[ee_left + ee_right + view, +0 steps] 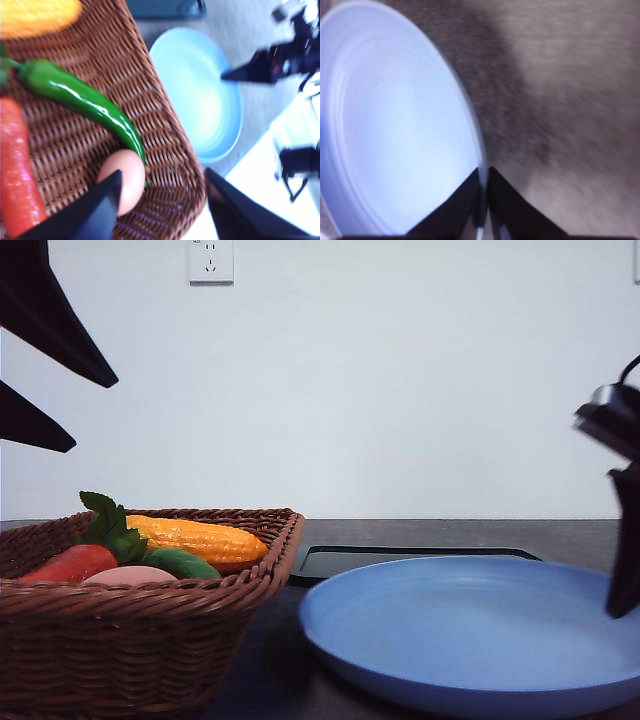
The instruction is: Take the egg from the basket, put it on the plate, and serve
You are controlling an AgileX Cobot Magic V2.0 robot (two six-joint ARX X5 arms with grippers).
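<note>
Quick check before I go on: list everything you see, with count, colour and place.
basket: 1, brown wicker, table left
egg: 1, pinkish, in basket near its rim
pepper: 1, green, in basket beside egg
carrot: 1, red-orange, in basket
corn: 1, yellow, in basket
plate: 1, light blue, right of basket
tray: 1, black, behind plate
socket: 1, white, wall
left gripper: open, over egg
right gripper: shut on plate rim

The basket (130, 640) is sitting at the counter's (450, 533) left, holding the egg (128, 576), with the plate (470, 640) lying right of it.
</note>
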